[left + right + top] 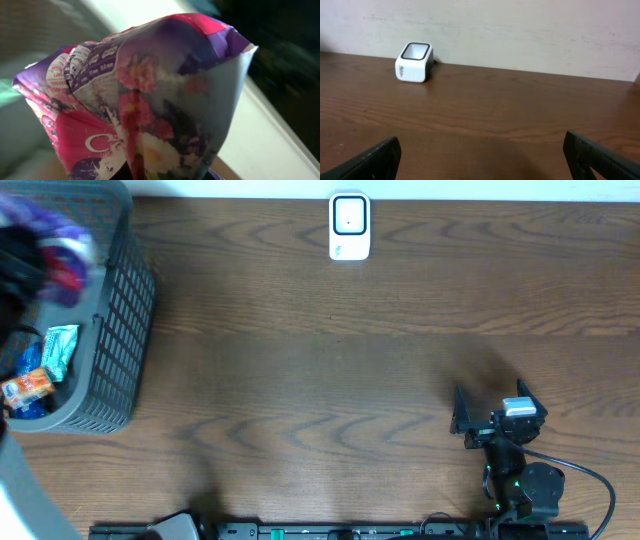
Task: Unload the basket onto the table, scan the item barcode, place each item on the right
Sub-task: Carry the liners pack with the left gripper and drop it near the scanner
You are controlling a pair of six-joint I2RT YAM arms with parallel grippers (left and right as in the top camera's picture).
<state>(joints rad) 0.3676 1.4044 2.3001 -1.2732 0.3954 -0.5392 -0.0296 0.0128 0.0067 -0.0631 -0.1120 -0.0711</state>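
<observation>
While the right fingers (372, 160) stood spread wide and empty over the table (300, 400) near its front edge, the left fingers (hidden behind their load) were pinched on a purple floral packet (150, 100), blurred above the grey basket (120, 330) at the left edge. Other snack packs (55, 350) lay inside the basket. The white scanner (349, 225) sat at the far edge, well apart from the packet.

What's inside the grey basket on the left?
In the basket, a teal packet and an orange packet lie at the near end. A blurred purple pouch covers the far end from view, so anything beneath it cannot be seen.
</observation>
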